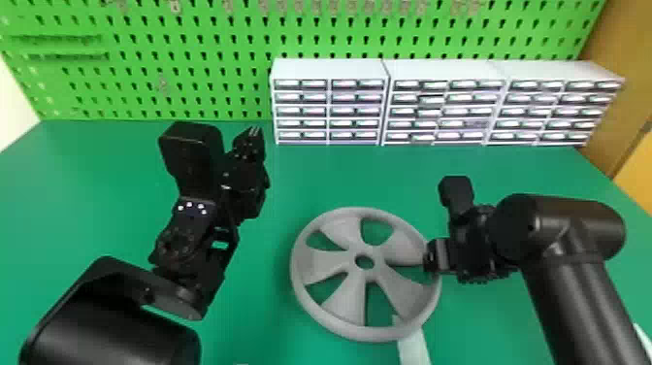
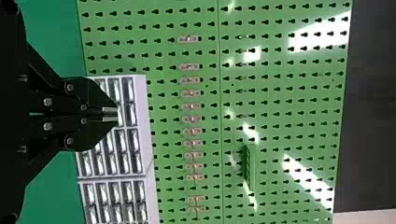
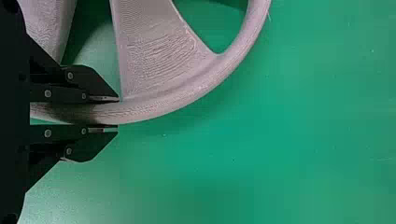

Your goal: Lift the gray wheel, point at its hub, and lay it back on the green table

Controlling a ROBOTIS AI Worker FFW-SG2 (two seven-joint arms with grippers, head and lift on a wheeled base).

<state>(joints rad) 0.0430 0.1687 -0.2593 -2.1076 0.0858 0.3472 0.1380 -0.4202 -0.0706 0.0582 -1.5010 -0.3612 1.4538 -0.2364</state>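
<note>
A pale strip (image 1: 414,347) lies on the green tabletop (image 1: 262,291) at its near side, running from the bottom edge of the head view to beneath the gray wheel (image 1: 364,274). The wheel is broad side up, hub hole facing upward, over the near middle of the tabletop; whether it touches the surface I cannot tell. The right hand (image 1: 429,262) has its two fingers clamped on the rim, one on each side, at the wheel's right. The left hand (image 1: 253,132) is closed, fingertips together with nothing between them, over the left part of the tabletop and well apart from the wheel.

The tabletop is smooth and plain green, with soft shading beside the rim. Along its far side stand three white drawer cabinets (image 1: 446,104) in a row, five tiers each. Behind them rises a bright green pegboard (image 1: 194,53) with keyhole slots, upright from the tabletop's back. The left wrist view shows a line of small brackets (image 2: 190,106) on it, a little green rack (image 2: 251,167) and patches of glare. Above the board is a dark area (image 2: 369,102); a brown panel (image 1: 626,92) stands to its right.
</note>
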